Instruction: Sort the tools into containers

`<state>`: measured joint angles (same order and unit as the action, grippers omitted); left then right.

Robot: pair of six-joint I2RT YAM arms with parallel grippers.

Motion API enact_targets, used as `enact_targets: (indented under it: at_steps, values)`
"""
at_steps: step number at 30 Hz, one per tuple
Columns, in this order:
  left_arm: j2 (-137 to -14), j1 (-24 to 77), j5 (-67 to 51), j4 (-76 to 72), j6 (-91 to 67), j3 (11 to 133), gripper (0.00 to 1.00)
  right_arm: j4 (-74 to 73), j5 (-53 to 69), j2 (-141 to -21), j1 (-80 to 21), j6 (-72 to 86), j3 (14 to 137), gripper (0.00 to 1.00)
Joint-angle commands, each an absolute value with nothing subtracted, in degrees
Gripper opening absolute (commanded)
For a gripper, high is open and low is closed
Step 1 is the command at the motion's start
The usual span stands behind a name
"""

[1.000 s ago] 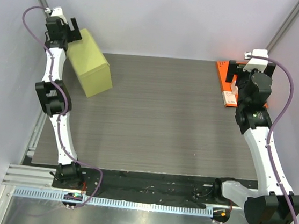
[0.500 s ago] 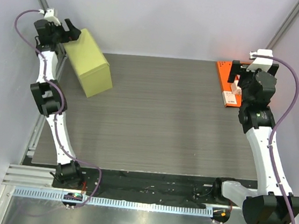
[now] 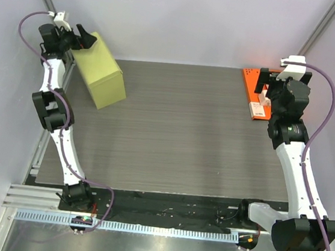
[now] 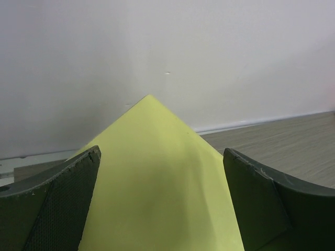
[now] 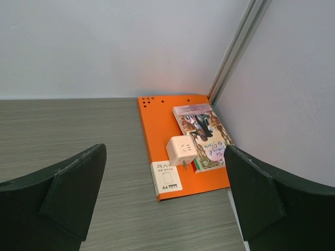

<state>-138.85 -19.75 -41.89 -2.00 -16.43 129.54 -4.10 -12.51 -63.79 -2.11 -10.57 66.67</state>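
Grey wood-grain covered the desk [image 3: 179, 133], with pale walls [image 3: 185, 18] closing it in on three sides. Both arm bases sat at its near edge, and each arm reached away toward a far corner.

At the far left corner the left pincer [image 4: 162, 152] hung spread wide over a yellow-green box [image 3: 104, 73]. Its wrist camera showed the box's upper face running up between the two dark fingers [image 4: 57, 198]; whether either finger touched the box could not be told. From above, the box stood askew to the desk edges.

At the far right corner the right pincer [image 5: 165, 150] was raised with its fingers fully apart and nothing between them. Beyond it a flat orange board [image 5: 157, 120] lay on the desk, close against the right wall. On the board's near end rested a small white carton [image 5: 166, 178], just behind it a white plug adapter [image 5: 181, 150], and beside that, nearer the wall, a book [image 5: 204, 136] with an illustrated cover lying flat
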Motion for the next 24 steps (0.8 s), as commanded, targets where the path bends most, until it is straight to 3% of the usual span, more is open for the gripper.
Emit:
enact_targets:
  at_steps: [1, 6, 16, 24]
  values:
    - [-138.24, -19.34, -36.66, 2.98, -17.15, 128.66, 1.00, -2.55, -11.87, -62.75, -1.85, -9.76, 69.08, 1.00]
    - [-141.94, -19.42, -28.22, 9.14, -15.39, 136.75, 1.00, -2.64, -11.60, -62.75, -1.67, -9.76, 69.08, 1.00]
    - [-141.77, -19.34, -19.78, 7.47, -11.60, 133.95, 1.00, -2.72, -11.25, -63.02, -1.32, -9.58, 69.08, 1.00]
    - [-142.64, -19.34, -31.02, 9.66, -9.14, 134.30, 1.00, -2.72, -11.51, -63.02, -1.14, -9.32, 69.08, 1.00]
